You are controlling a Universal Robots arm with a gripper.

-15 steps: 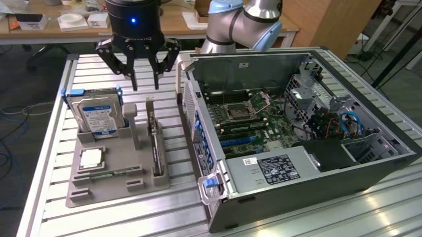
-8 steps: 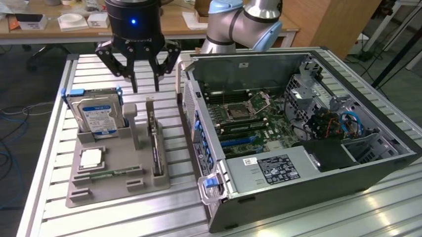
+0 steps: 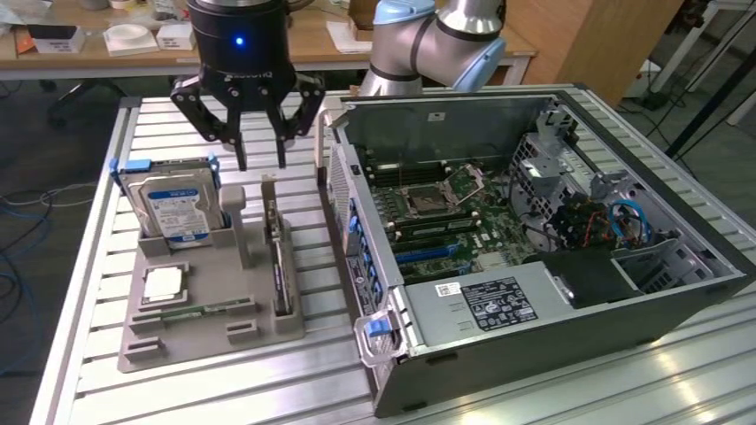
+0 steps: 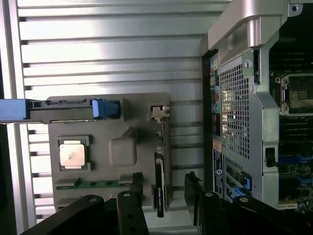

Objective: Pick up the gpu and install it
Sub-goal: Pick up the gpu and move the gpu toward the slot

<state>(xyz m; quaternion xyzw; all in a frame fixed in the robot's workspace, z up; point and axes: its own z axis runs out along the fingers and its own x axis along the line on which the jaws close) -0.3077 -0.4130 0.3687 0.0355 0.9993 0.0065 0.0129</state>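
The gpu stands on edge in a slot of the grey holder tray, its silver bracket end toward the back. My gripper hangs open just above the card's back end, one finger on each side of its line, touching nothing. In the wrist view the gpu is a thin dark strip seen edge-on, lying between my two black fingers, with my gripper straddling it from above. The open computer case lies on its side to the exterior view's right of the tray, motherboard exposed.
On the tray there are also a hard drive upright in a blue caddy, a CPU and a RAM stick. The case's perforated rear wall stands close beside the gpu slot. Ribbed metal table all round.
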